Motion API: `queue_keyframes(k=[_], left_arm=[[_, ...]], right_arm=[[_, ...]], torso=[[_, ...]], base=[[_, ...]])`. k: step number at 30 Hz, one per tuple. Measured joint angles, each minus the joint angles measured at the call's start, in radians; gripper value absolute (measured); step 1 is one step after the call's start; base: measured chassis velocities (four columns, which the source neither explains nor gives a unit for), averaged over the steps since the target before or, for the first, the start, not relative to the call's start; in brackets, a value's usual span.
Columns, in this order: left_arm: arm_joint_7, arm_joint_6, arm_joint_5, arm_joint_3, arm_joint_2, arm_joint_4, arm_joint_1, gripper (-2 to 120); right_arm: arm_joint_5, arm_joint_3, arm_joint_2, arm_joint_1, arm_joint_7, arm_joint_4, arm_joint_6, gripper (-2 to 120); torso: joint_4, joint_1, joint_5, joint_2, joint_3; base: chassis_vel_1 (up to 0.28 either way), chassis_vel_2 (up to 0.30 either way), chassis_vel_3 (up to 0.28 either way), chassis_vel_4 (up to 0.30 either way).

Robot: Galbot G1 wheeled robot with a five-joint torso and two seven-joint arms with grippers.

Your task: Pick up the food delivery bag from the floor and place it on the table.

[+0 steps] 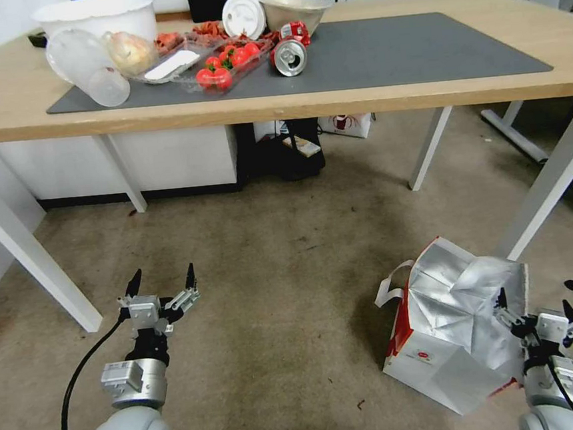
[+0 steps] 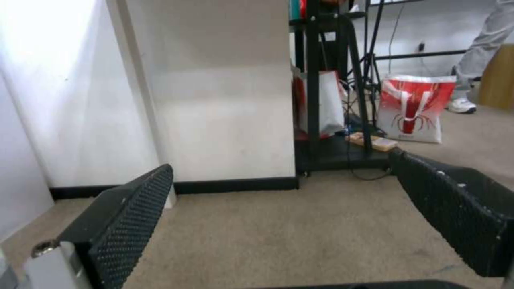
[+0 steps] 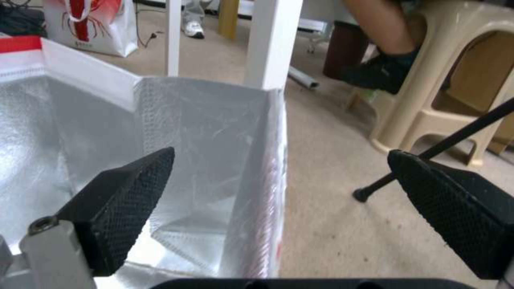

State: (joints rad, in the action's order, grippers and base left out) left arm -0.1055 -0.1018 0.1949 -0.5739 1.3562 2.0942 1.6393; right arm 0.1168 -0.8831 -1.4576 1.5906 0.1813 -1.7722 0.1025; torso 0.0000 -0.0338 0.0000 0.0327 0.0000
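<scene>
Right claw (image 1: 534,306) wide astride food delivery bag (image 1: 444,335) rim; round red logo unreadable; left claw (image 1: 162,280) wide

I'm looking at an office-like lab room: stained carpet (image 1: 270,256), white-legged worktop (image 1: 157,112), camera tripod legs (image 2: 369,80), plastic stool (image 3: 428,80).

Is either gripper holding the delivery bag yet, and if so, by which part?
Nothing is held. The right gripper is open astride the food delivery bag rim; the left gripper is open over carpet.
</scene>
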Motion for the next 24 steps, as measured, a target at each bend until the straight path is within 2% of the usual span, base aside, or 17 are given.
queue_keyframes(k=[7,10,12,13,17,18,21,22,24], left_arm=[[-0.016,0.004,-0.009,0.000,0.001,0.001,0.001,100],[-0.020,0.006,-0.011,-0.001,0.002,0.001,0.001,100],[-0.022,0.006,-0.015,0.000,0.005,0.001,0.001,100],[-0.022,0.006,-0.015,0.000,0.005,0.001,0.001,100],[-0.028,0.009,-0.017,0.001,0.005,0.001,-0.002,100],[-0.028,0.009,-0.017,0.001,0.005,0.001,-0.002,100],[-0.030,0.011,-0.017,0.001,0.004,-0.001,-0.007,100],[-0.030,0.011,-0.017,0.001,0.004,-0.001,-0.007,100],[-0.031,0.012,-0.017,0.002,0.005,-0.004,-0.009,100]], right_arm=[[0.050,0.017,0.000,-0.006,0.006,-0.004,-0.040,100],[0.056,0.021,0.001,-0.011,0.008,0.002,-0.051,96],[0.061,0.030,0.001,-0.012,0.009,0.012,-0.056,89],[0.061,0.030,0.001,-0.012,0.009,0.012,-0.056,89],[0.064,0.039,-0.001,-0.016,0.011,0.021,-0.063,69],[0.064,0.039,-0.001,-0.016,0.011,0.021,-0.063,69],[0.062,0.039,-0.001,-0.017,0.011,0.021,-0.068,54],[0.062,0.039,-0.001,-0.017,0.011,0.021,-0.068,54],[0.061,0.039,-0.001,-0.017,0.012,0.021,-0.071,46]], torso=[[0.0000,0.000,-0.0001,0.000,0.000],[0.0001,0.000,-0.0001,0.000,0.000],[0.0000,0.000,0.0000,0.000,0.000],[0.0000,0.000,0.0000,0.000,0.000],[0.0000,0.000,-0.0001,0.000,0.000],[0.0000,0.000,-0.0001,0.000,0.000],[0.0000,0.000,-0.0001,0.000,0.000],[0.0000,0.000,-0.0001,0.000,0.000],[0.0000,0.000,-0.0001,0.000,0.000]], base=[[0.000,0.000,0.000,0.000],[0.000,0.000,0.000,0.000],[0.000,0.000,0.000,0.000],[0.000,0.000,0.000,0.000],[0.000,0.000,0.000,0.000],[0.000,0.000,0.000,0.000],[0.000,0.000,0.000,0.000],[0.000,0.000,0.000,0.000],[0.000,0.000,0.000,0.000]])
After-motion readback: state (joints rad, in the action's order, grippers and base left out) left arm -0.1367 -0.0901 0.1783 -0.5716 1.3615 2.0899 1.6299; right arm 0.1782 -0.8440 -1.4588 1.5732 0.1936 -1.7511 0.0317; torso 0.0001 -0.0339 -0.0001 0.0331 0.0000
